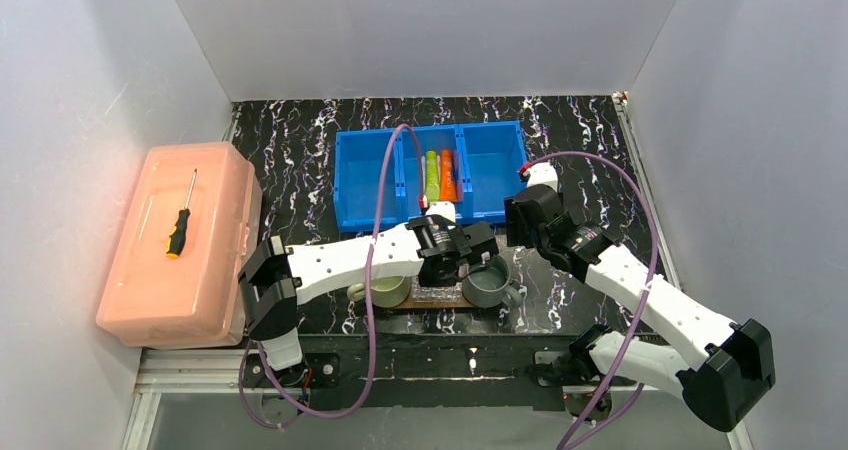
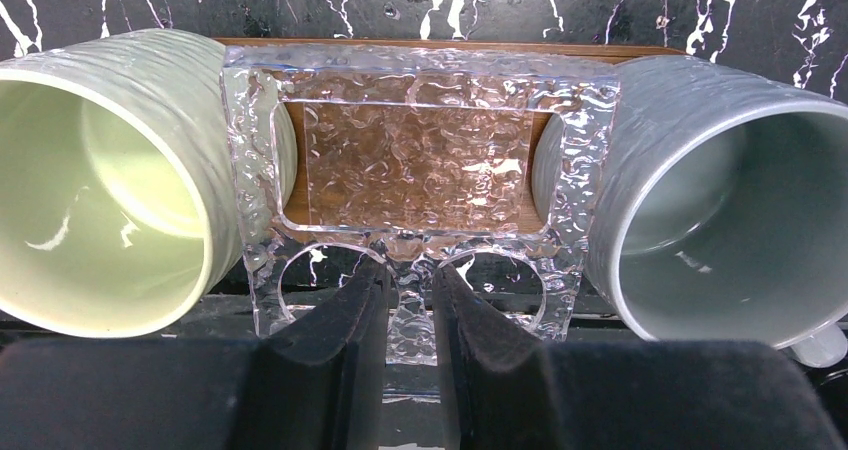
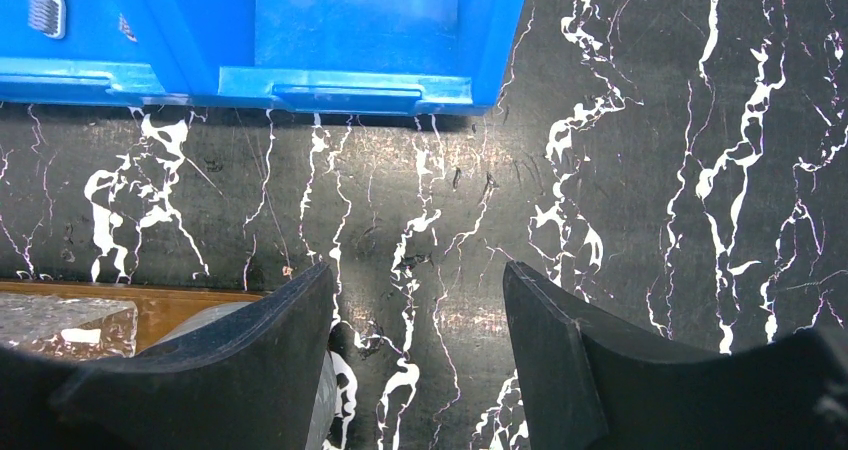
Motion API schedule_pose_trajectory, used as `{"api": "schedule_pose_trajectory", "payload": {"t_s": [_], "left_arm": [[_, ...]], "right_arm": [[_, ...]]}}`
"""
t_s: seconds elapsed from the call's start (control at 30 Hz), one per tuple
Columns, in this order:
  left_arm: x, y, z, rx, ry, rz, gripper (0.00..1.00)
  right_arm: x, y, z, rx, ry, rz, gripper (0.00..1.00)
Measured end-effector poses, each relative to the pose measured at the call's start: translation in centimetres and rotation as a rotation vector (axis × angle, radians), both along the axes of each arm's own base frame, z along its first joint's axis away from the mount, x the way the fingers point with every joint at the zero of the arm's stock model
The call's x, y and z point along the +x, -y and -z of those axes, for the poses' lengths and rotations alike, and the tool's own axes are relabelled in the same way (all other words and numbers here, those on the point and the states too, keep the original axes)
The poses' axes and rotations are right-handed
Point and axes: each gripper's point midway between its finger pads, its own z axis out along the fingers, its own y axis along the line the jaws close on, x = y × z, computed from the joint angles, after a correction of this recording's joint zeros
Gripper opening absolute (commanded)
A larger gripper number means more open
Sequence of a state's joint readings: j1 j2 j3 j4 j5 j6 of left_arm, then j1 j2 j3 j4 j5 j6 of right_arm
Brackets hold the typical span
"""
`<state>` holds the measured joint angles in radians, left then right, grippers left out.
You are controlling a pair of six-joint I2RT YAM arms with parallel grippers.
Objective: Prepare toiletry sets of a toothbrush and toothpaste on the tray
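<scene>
Far to the left on the black, white-veined marble bench [image 1: 290,140] sits a translucent pink plastic box [image 1: 180,245] with a black-and-orange-handled screwdriver [image 1: 180,220] lying on its lid. Next, near the front edge, the left gripper [image 2: 408,275] is nearly closed. Its two dark fingers [image 2: 340,340] pinch the thin middle web of a clear rippled plastic holder [image 2: 420,160] between its two round cut-outs. That holder is over the flat dark-brown wooden tray [image 3: 180,310], between a ribbed pale-green ceramic mug [image 2: 110,190] on its left and a ribbed grey ceramic mug [image 2: 720,210] on its right, both just beside its walls. Behind the tray, a blue three-compartment plastic bin [image 1: 365,185] holds the toiletry pieces: a lime-green squeeze tube [image 1: 431,175] and an orange squeeze tube [image 1: 447,178] side by side in the middle compartment, and a white toothbrush head [image 3: 45,10] in the same bin — none of them on the tray. Right of the grey mug, the right gripper [image 3: 415,275] hangs over the bench near the bin's front wall — jaws wide apart, nothing between them
</scene>
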<state>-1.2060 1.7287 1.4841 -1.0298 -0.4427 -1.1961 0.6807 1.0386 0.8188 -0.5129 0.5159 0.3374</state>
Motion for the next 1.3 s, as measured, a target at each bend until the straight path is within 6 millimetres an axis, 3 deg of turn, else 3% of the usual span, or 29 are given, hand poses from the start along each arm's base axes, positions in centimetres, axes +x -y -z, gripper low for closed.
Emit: {"api": "schedule_pose_trajectory", "payload": {"t_s": [1.0,1.3], "left_arm": [[-0.2,0.0,1.2,0.014,-0.028,0.001,0.16],[-0.1,0.2,1.2,0.009,-0.026,0.007,0.29]], "right_arm": [[-0.2,0.1,0.5,-0.004,-0.009,-0.002,0.73],[-0.1,0.0,0.4,-0.001,-0.005,-0.001,0.73]]}}
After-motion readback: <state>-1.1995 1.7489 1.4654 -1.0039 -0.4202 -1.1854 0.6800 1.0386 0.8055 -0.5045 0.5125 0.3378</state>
